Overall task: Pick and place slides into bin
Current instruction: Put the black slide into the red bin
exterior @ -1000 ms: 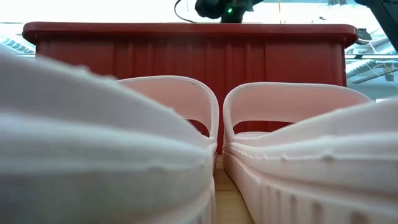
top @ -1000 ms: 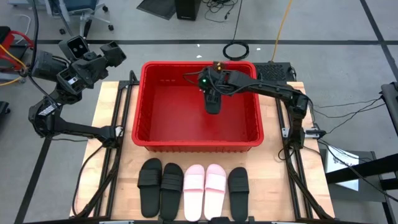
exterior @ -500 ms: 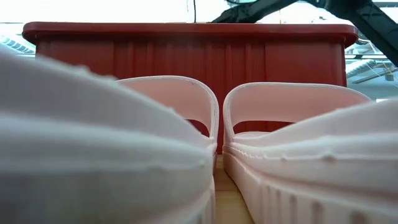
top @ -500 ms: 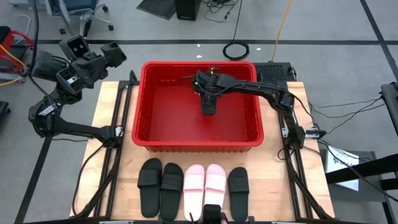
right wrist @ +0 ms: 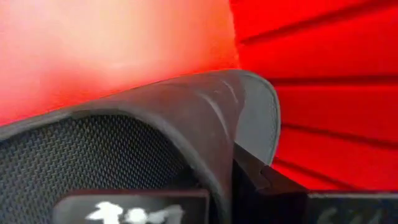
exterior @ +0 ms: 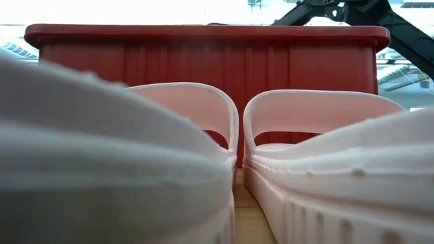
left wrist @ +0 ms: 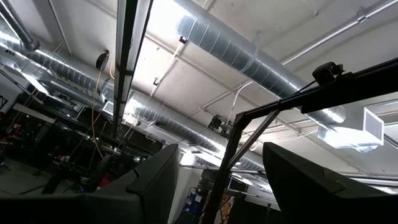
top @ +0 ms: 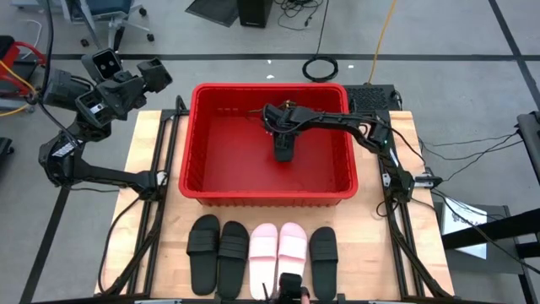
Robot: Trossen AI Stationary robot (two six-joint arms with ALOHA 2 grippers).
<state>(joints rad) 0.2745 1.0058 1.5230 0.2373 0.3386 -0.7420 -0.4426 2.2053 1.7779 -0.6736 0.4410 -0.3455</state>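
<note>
Nearest me, five slides lay in a row at the table's front edge: black pair [top: 218, 254], pink pair [top: 278, 249], one black slide [top: 323, 252] beside them. Beyond, the bin [top: 192, 143] sat mid-table. My right gripper [top: 284, 145] hung inside it, jaws clamped tight on the sixth black slide [top: 284, 150], long axis running front-to-back, low over the floor, I judged. The right wrist view showed the strap [right wrist: 186, 112] pinched close against red wall; the low view saw mostly the pink pair before the bin wall [exterior: 203, 61], part of the arm above it. The left gripper [top: 126, 80] waited far left, jaws wide, empty.
</note>
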